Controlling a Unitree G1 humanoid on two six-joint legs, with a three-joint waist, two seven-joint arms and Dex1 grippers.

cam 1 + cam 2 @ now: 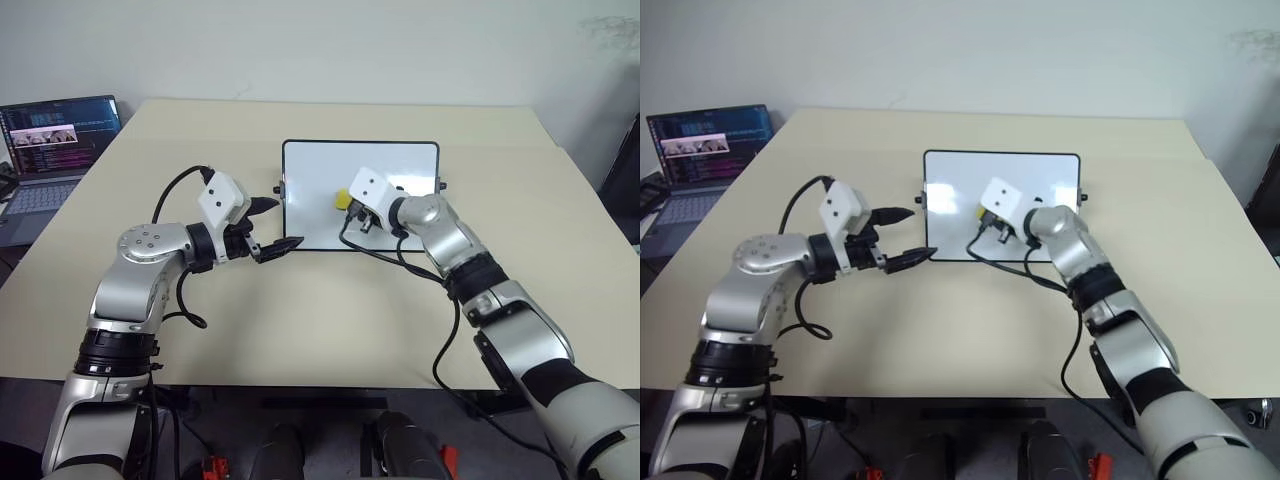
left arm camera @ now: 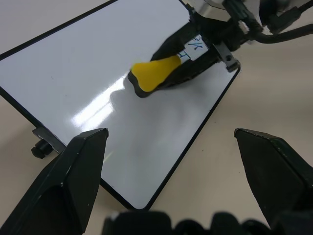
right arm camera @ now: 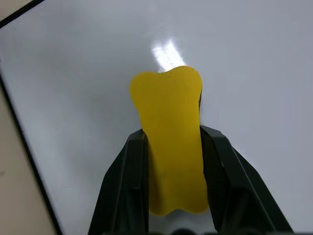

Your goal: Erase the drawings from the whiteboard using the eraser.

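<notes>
At the far left edge of the table (image 1: pixel 300 330) sits an open laptop (image 1: pixel 55 150) with a lit screen, well apart from the rest. Next comes the left gripper (image 1: pixel 268 228), hanging just above the tabletop beside the left edge of the whiteboard (image 1: pixel 320 170), its two black fingers (image 2: pixel 68 181) spread wide apart with nothing between them. From its wrist camera the near corner of the board lies between the two fingertips, further out.

The whiteboard lies flat near the middle of the table, long axis running left to right, with a small black knob (image 1: pixel 277 188) on its left side and another on its right. Its glossy surface reads as clean white except for some blue letters visible between the right gripper's fingers, though the right gripper and arm cover part of the lower right area.

The eraser (image 3: pixel 171 142) is over the lower middle of the board, slightly left of centre. It is a yellow block with a dark underside, and its long axis runs along the fingers that hold it, pointing away from the wrist toward the board's far left part. About half of it sticks out past the fingertips. The right gripper (image 3: pixel 173 147) is clamped on its two long sides, one finger against each. In the left wrist view the dark underside faces down at the board; whether it touches the surface cannot be told.
</notes>
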